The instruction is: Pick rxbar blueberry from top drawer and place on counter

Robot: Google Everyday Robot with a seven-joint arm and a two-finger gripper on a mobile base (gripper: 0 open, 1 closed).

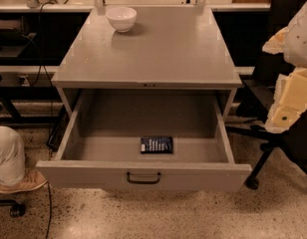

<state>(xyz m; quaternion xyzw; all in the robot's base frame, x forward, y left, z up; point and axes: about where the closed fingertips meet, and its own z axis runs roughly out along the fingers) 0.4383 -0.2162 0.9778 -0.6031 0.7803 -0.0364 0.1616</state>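
Gripper (284, 114) hung off the right edge of the counter (158, 54), out past the front right corner, well apart from the task's things. Grasping or released: released.

Top drawer (93, 176) stood pulled well out below the counter's front edge, with its dark handle (143, 178) centred on the front panel. Inside was only the rxbar blueberry (156, 144), lying flat on the drawer floor, close to the front wall and about mid-width, touching no side.

White bowl (121, 18) sat near the counter's back left corner, upright. Its contents were not visible from this angle.

Judged early in the task. The drawer was open and the bar exposed. Reach, grasp, lift and set-down on the counter were all still to do.
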